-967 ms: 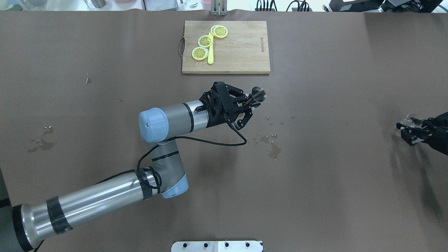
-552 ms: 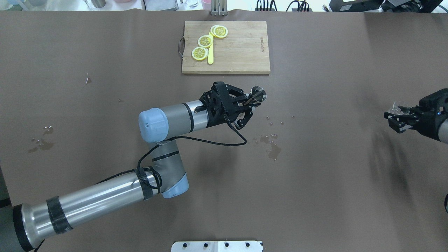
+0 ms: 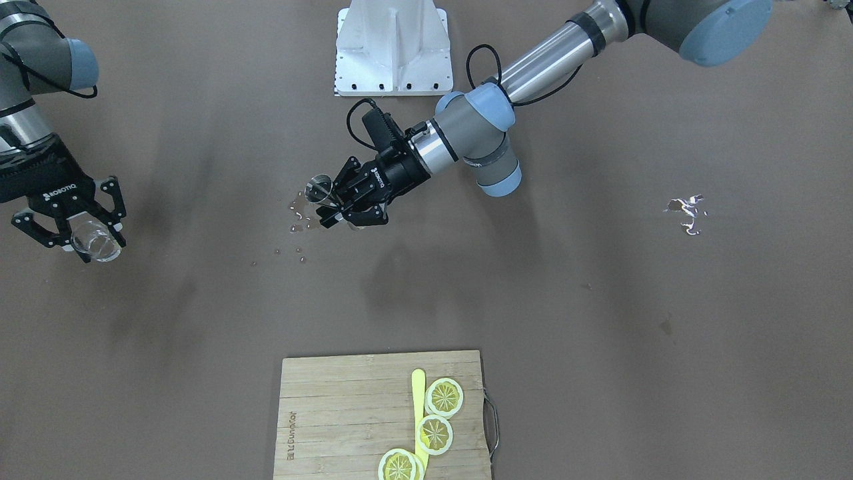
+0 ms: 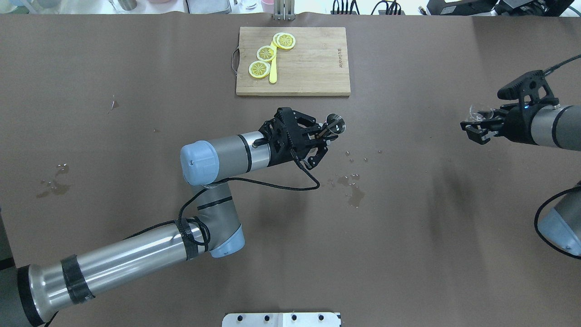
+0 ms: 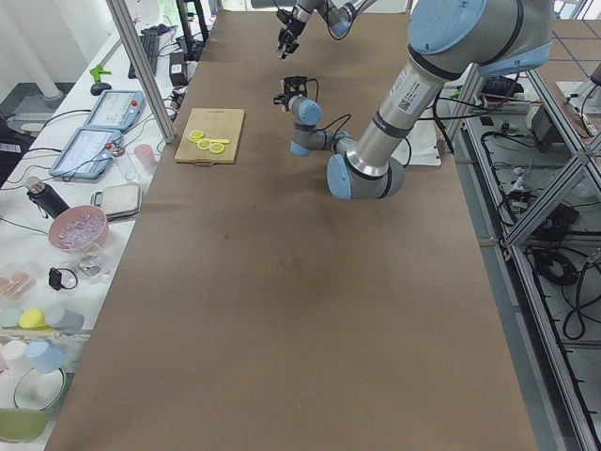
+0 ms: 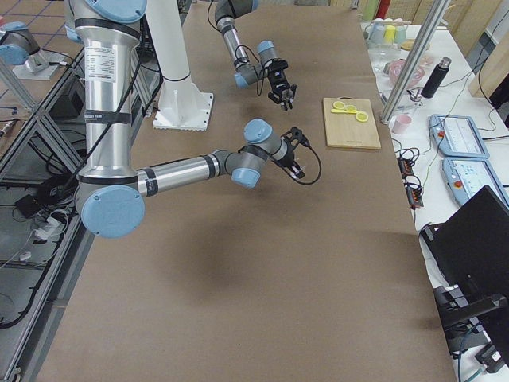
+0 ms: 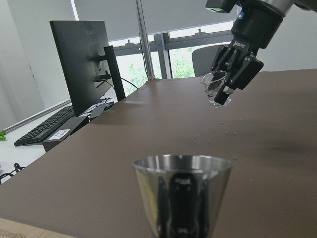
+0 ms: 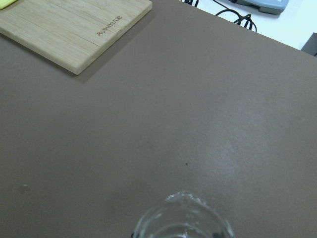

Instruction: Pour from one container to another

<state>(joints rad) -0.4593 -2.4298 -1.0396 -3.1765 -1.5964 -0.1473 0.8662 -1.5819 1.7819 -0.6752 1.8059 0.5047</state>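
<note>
The steel jigger hangs above the table's middle, and my left gripper is shut on its waist. From the front the jigger shows its open mouth; in the left wrist view its upper cone fills the bottom centre. My right gripper is shut on the clear glass tumbler, held in the air far to the right of the jigger. The tumbler sits between the fingers in the front view too, and its rim shows at the right wrist view's bottom edge. In the left wrist view the tumbler is well beyond the jigger.
A wooden cutting board with lemon slices and a yellow knife lies at the back centre. Water spots wet the brown cover below the jigger, and more lie at the left. A white base plate sits by the robot.
My right arm has come in from the right edge, moving left and toward the far side with the tumbler. The left arm and jigger have stayed put.
</note>
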